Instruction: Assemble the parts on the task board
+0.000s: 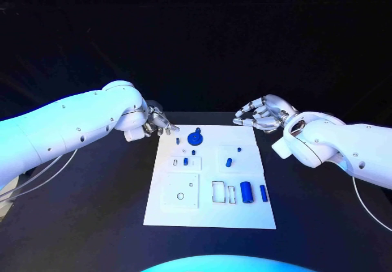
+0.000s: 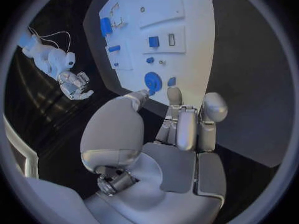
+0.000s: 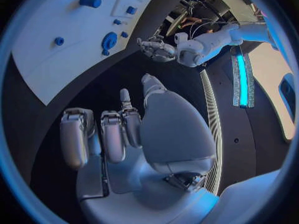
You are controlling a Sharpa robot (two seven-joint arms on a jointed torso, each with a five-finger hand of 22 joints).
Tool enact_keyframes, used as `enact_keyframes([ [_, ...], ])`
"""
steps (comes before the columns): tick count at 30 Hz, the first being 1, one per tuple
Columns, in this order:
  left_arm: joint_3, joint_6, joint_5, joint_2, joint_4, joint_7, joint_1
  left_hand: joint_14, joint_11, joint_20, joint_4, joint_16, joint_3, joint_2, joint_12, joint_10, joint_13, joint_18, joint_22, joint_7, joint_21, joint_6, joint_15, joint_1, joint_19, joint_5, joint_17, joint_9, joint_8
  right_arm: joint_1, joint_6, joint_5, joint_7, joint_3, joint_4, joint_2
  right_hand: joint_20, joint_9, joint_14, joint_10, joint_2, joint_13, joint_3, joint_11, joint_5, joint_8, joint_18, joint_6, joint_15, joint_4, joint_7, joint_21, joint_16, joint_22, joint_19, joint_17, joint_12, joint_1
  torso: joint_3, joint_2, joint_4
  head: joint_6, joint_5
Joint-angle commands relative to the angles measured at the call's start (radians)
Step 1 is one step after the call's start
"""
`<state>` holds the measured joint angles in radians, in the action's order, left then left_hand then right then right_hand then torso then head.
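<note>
Board is a plain white plate (image 1: 208,218) sitting on a black table (image 1: 90,226), no pattern on either. The parts are all blue: a round disc piece (image 1: 194,137), a fat cylinder (image 1: 247,193) and a thinner rod (image 1: 264,192) next to it. Arms are white (image 1: 73,122), hands silver (image 1: 260,116).

I see the task board (image 1: 209,218) lying in the middle of the counter (image 1: 81,226), its long side running away from me. My left hand (image 1: 155,124) hovers at the board's far left corner, my right hand (image 1: 261,116) just beyond its far right corner. On the board, a round part (image 1: 194,138) sits near the far edge. Toward the near right, a cylinder (image 1: 247,192) lies between a rectangular recess (image 1: 217,191) on its left and a slim peg (image 1: 264,192) on its right.
</note>
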<state>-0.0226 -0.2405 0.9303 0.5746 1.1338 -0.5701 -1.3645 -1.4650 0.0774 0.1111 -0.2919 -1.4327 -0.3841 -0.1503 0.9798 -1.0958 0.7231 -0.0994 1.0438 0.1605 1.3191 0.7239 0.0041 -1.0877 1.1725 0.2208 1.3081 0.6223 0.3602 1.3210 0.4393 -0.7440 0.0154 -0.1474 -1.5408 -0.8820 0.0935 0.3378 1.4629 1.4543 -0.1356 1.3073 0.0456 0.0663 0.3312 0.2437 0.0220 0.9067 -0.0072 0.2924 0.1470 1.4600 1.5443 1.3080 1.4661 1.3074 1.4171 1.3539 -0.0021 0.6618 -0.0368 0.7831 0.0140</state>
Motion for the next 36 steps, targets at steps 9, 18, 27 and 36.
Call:
enact_keyframes([
  [9,-0.014,-0.013,0.067,-0.091,-0.125,0.081,0.002,-0.022,0.0,0.002,-0.001,-0.011,0.018,0.002,0.014,-0.02,0.008,-0.012,0.012,0.0,0.009,0.013,0.006,-0.002,0.016,0.001,0.019,-0.018,-0.007,-0.003,-0.005,-0.007,0.013,0.0,0.0,0.004,0.003,0.001,0.089,-0.007,0.003,0.129,-0.004,-0.002,0.008,0.003,0.007,-0.005,-0.001,-0.002,0.0,-0.009,-0.005,0.196,0.05,0.185,-0.009,-0.012,-0.0003,0.017,0.0069,-0.013,0.004],
  [18,-0.02,-0.017,0.112,-0.133,-0.193,0.097,0.01,-0.022,-0.004,0.002,-0.001,-0.011,0.029,0.001,0.018,-0.025,0.01,-0.013,0.011,-0.006,0.008,0.029,0.004,0.001,0.015,-0.002,0.018,-0.029,-0.005,-0.003,0.004,-0.003,0.02,0.0,0.0,0.005,0.003,0.001,0.078,-0.052,0.005,0.079,-0.005,-0.002,0.014,0.003,0.019,-0.013,-0.001,-0.003,0.0,-0.061,-0.024,0.168,0.026,0.143,-0.071,-0.014,0.0004,0.022,0.0096,-0.019,0.01],
  [27,-0.022,-0.022,0.127,-0.145,-0.213,0.094,0.013,-0.022,-0.016,-0.004,0.0,-0.013,0.048,0.005,0.018,-0.025,0.003,-0.013,0.012,-0.021,0.008,0.078,-0.006,-0.006,0.016,-0.002,0.02,-0.035,0.022,-0.003,0.049,0.027,0.062,0.0,0.004,0.005,0.0,0.008,-0.021,-0.278,0.007,-0.23,-0.001,-0.004,0.025,0.02,0.109,-0.048,-0.005,-0.002,0.001,-0.555,-0.253,-0.111,-0.172,-0.188,-0.433,-0.001,-0.0007,0.02,0.0086,-0.014,0.009],
  [36,-0.027,-0.075,0.132,-0.157,-0.232,0.084,0.018,-0.025,-0.022,-0.008,0.001,-0.017,0.057,0.009,0.024,-0.03,0.006,-0.012,0.018,-0.026,0.011,0.099,-0.011,-0.015,0.02,0.0,0.025,-0.032,0.043,-0.003,0.129,0.081,0.121,0.0,0.01,0.008,0.021,0.022,-0.2,-0.433,-0.007,-0.597,0.054,0.018,0.051,0.061,0.16,-0.107,0.017,-0.002,0.021,-1.077,-0.793,-0.469,-0.312,-0.629,-0.784,0.027,-0.0005,0.02,0.0083,-0.013,0.012],
])
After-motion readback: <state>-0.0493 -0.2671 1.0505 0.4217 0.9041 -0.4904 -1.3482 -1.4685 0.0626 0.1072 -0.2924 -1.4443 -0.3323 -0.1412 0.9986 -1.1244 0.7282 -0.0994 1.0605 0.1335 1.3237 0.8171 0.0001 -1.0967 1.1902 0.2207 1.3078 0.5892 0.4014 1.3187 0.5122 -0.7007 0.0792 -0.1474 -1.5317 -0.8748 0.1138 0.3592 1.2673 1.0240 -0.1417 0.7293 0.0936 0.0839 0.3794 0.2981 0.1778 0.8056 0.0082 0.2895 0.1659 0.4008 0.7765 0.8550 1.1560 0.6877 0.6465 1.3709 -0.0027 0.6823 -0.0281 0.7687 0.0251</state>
